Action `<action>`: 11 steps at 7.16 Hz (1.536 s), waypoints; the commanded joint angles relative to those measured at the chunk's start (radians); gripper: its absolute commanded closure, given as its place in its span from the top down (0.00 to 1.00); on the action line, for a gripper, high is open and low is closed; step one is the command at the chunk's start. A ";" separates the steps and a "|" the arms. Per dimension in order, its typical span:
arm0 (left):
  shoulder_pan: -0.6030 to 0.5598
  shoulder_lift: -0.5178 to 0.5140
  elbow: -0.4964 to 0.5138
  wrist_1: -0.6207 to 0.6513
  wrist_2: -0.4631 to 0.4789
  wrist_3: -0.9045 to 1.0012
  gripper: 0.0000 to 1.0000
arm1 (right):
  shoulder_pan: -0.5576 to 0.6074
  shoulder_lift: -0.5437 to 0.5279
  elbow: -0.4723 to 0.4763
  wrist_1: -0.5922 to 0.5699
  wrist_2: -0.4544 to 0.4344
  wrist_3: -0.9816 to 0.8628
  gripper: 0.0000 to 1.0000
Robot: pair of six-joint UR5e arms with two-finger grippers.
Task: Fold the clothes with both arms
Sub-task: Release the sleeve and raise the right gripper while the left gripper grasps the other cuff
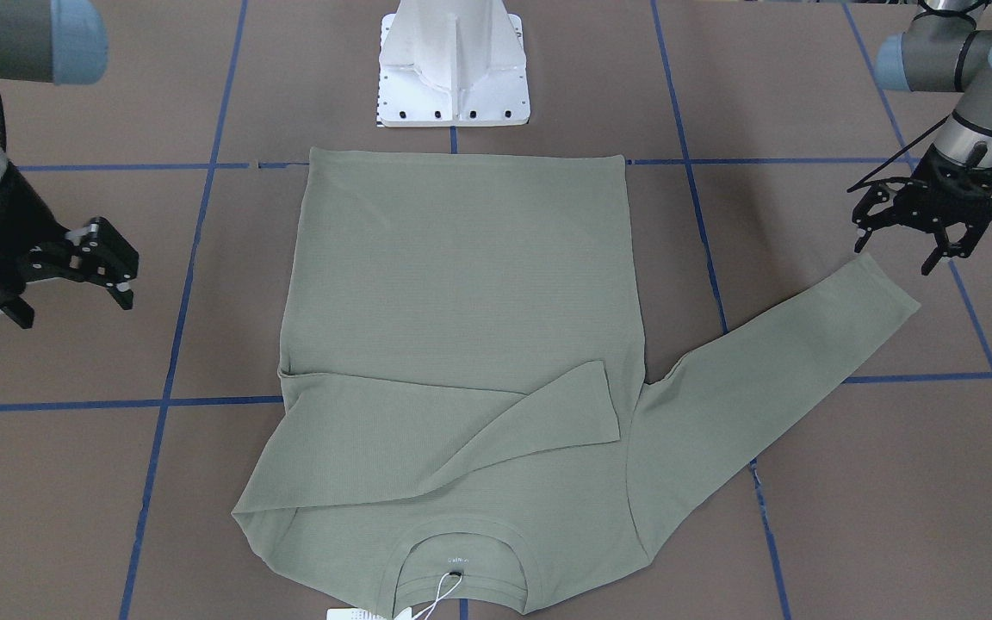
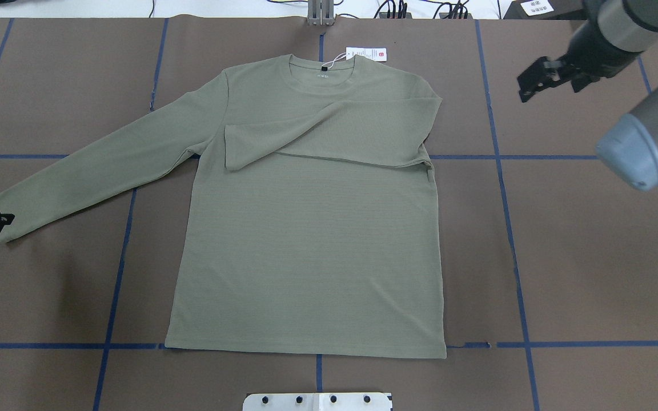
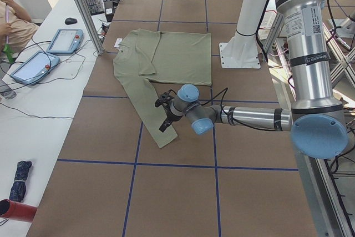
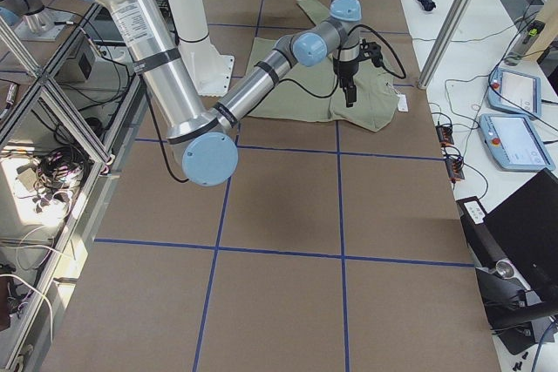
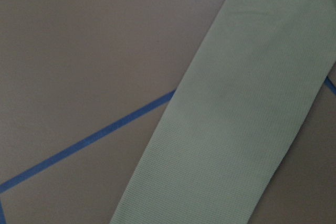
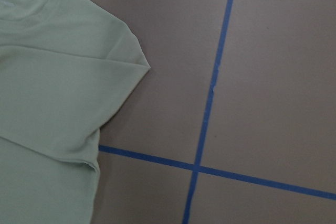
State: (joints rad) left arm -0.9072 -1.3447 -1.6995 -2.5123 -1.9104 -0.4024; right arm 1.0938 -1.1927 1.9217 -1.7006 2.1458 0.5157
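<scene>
The sage-green long-sleeved shirt (image 2: 306, 228) lies flat on the brown table, collar at the far edge, its white hang tag (image 2: 366, 53) beside the collar. The sleeve on my right side is folded across the chest (image 2: 334, 134). The other sleeve (image 2: 100, 165) stretches out to my left, and its cuff (image 1: 879, 288) lies just under my left gripper (image 1: 892, 250). That gripper is open, empty and a little above the cuff. My right gripper (image 1: 74, 306) is open and empty, hovering over bare table off the shirt's right side (image 2: 552, 91). The right wrist view shows the folded shoulder (image 6: 63, 77).
The white pedestal base (image 1: 453, 69) stands at the shirt's hem side. Blue tape lines (image 2: 512, 240) grid the brown table. A side bench with tablets (image 3: 61, 40) and cables runs along the far edge, with an aluminium post (image 3: 83, 9) near the collar.
</scene>
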 commanded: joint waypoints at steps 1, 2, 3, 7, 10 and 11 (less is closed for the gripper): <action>0.059 0.002 0.070 -0.062 0.046 0.004 1.00 | 0.052 -0.100 0.052 0.004 0.037 -0.083 1.00; 0.074 0.002 0.070 -0.062 0.057 0.004 0.96 | 0.052 -0.100 0.052 0.004 0.037 -0.083 1.00; 0.089 0.002 0.070 -0.063 0.057 0.004 0.87 | 0.052 -0.100 0.057 0.006 0.035 -0.072 1.00; 0.103 0.004 0.080 -0.063 0.062 0.005 0.59 | 0.052 -0.099 0.062 0.006 0.034 -0.071 1.00; 0.103 0.004 0.086 -0.063 0.062 0.007 0.59 | 0.051 -0.100 0.060 0.004 0.034 -0.071 1.00; 0.103 0.006 0.086 -0.063 0.062 0.007 0.50 | 0.051 -0.100 0.059 0.006 0.034 -0.071 1.00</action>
State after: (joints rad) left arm -0.8038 -1.3402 -1.6147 -2.5755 -1.8485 -0.3960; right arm 1.1450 -1.2929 1.9813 -1.6957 2.1794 0.4449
